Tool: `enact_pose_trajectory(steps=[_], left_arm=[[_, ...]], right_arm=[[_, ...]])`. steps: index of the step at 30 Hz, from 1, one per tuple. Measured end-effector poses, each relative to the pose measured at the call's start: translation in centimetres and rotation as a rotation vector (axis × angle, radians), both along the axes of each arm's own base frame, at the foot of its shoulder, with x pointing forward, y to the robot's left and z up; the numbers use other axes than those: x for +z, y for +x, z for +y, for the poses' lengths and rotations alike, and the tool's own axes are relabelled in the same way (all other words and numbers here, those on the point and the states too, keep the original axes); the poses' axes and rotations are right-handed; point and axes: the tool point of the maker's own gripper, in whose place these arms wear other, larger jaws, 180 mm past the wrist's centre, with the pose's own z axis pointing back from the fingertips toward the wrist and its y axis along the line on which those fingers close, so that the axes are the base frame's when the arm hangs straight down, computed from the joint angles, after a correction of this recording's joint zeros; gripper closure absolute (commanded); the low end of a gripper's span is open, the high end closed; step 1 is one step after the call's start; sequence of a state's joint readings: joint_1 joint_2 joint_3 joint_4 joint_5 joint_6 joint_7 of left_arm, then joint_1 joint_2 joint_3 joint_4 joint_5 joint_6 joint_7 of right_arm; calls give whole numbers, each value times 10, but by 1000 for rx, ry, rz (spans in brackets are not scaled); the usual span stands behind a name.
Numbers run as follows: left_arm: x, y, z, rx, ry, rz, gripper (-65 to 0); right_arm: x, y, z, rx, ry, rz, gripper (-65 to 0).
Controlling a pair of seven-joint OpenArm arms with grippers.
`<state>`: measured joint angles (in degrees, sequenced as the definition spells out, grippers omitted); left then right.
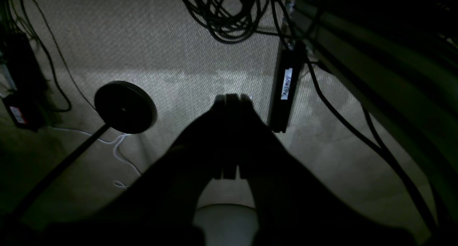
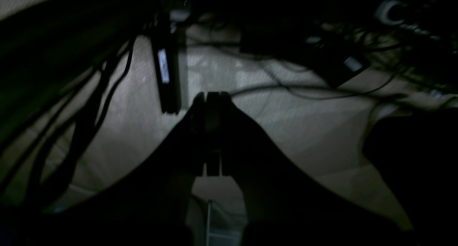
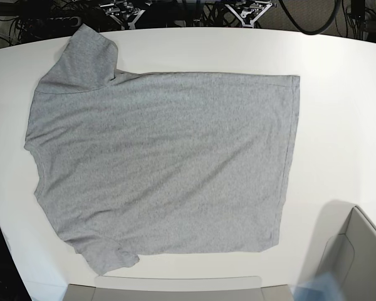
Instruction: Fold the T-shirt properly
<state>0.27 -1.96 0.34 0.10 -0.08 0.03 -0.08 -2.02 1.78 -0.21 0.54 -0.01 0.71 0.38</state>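
Both claws [image 1: 230,97] [image 2: 212,94] closed, pointing down over carpet [image 1: 150,56].

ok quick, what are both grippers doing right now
Left gripper: closed, holding nothing, down over the carpet.
Right gripper: closed, holding nothing, also over the carpet, at about table height.

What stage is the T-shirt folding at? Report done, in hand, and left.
Done: the T-shirt lies spread flat, plain side up, on the white table; no fold shows. In hand: nothing; the left gripper and right gripper are both shut, empty, hanging over the carpeted floor, off the table. Left: every fold, sleeves and body.
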Motion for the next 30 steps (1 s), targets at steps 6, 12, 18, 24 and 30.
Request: enact_pose_trajectory(steps=[6, 12, 18, 24, 30], left_arm=[[3, -2, 17, -11, 34, -117, -4], [17, -15, 34, -41, 75, -291, -4], [37, -25, 37, -66, 91, -456, -4], [75, -25, 33, -97, 100, -719, -6], [122, -58, 33, -136, 115, -890, -89]], right_arm=[[4, -2, -17, -12, -15, -152, 0], [20, -39, -32, -14, -18, -318, 0], [50, -42, -40, -8, -8, -560, 0], [84, -62, -39, -14, 13, -732, 0], [104, -81, -56, -64, -27, -771, 0]])
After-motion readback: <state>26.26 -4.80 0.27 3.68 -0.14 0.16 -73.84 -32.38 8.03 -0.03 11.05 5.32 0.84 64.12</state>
